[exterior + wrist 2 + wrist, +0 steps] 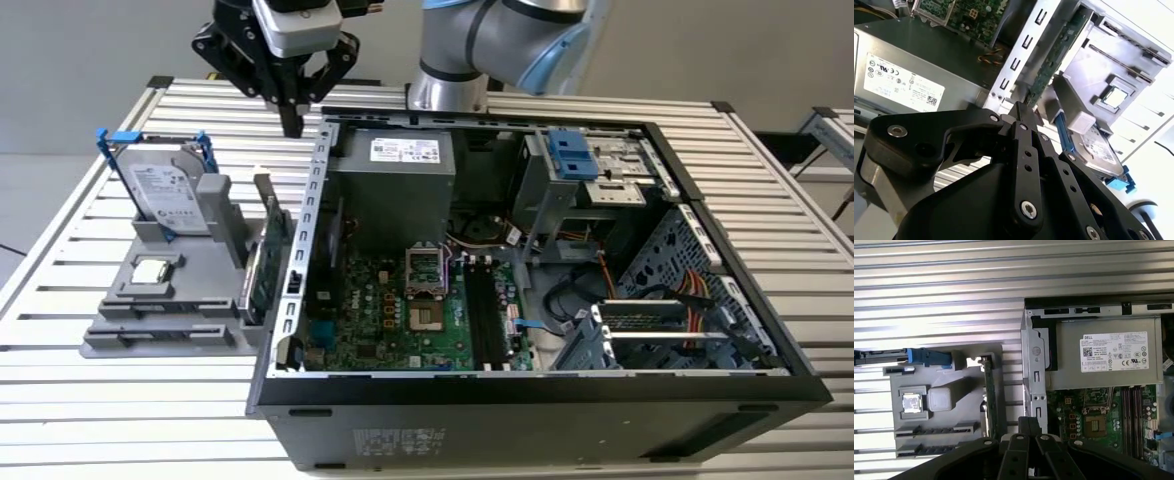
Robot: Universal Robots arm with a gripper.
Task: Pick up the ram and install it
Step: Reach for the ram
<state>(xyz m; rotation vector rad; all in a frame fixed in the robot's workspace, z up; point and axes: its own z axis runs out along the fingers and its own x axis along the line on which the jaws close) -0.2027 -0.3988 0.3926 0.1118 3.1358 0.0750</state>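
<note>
The ram [251, 285] looks like the thin stick standing on edge in the grey holder [147, 335], next to the larger green card [279, 250]. My gripper [291, 122] hangs above the slatted table at the far left corner of the open computer case [534, 390], higher than the holder and beyond it. Its fingers are shut with nothing between them, as both wrist views show [1019, 107] [1029, 422]. Long dark memory slots [487, 310] lie on the motherboard beside the processor socket [424, 268].
A grey hard drive in a blue frame [167, 195] stands at the holder's far end, and a small processor chip [155, 268] lies flat on it. The power supply [394, 165] and drive cage [587, 165] fill the case's far side. The arm's base [447, 85] stands behind the case.
</note>
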